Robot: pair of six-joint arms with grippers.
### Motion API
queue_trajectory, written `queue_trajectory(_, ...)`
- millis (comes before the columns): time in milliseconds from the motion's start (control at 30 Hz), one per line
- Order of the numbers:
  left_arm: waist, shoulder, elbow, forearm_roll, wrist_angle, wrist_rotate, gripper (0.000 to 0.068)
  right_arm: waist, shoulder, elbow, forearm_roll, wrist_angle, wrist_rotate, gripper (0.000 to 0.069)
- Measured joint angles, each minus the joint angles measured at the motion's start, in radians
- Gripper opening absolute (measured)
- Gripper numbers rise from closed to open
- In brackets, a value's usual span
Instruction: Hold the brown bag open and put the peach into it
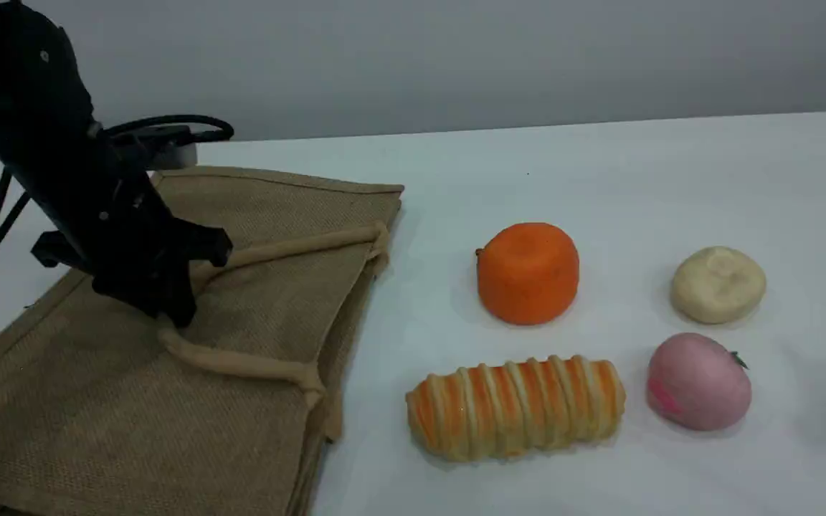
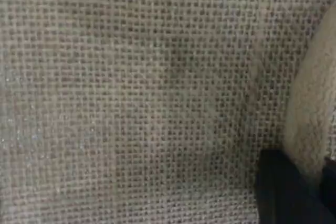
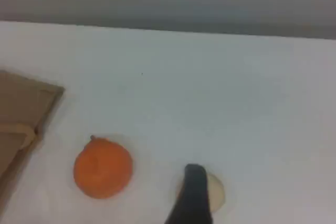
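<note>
Jute weave fills the left wrist view; left tool [image 1: 173,315] pinches the brown bag's handle [image 1: 241,364].

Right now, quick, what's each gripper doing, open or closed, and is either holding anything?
Left gripper: shut on the bag handle of the brown bag.
Right gripper: open, holding nothing.

Scene view looked down slantwise across counter [image 1: 599,165]. Left wrist view pressed close against brown bag [image 2: 131,93]. Right wrist view, higher, shared orange fruit [image 3: 102,168] with scene view.
</note>
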Motion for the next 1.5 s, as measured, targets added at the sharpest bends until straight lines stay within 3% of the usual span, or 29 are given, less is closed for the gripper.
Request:
queue_trajectory(200, 0.000, -0.049, -0.048, 0.007, 0.081, 0.129, 0.0088, 0.000, 0.005, 0.001, 0.001, 0.051, 0.000, 0.0566)
queue_trajectory(533, 0.000, -0.129, -0.299, -0.006, 0.431, 0.350, 0.0088, 0.000, 0.118, 0.002, 0.006, 0.119, -0.013, 0.0566)
queue_trajectory(867, 0.000, -0.129, -0.541, -0.182, 0.752, 0.586, 0.0088, 0.000, 0.281, 0.003, 0.007, 0.123, -0.041, 0.0566)
queue_trajectory(1267, -0.001, -0.129, -0.789, -0.330, 0.776, 0.713, 0.0088, 0.000, 0.433, 0.003, 0.008, 0.142, -0.041, 0.0566)
queue_trajectory(1500, -0.055, -0.131, -0.851, -0.335, 0.773, 0.772, 0.0088, 0.000, 0.496, 0.003, 0.066, 0.153, -0.090, 0.0566)
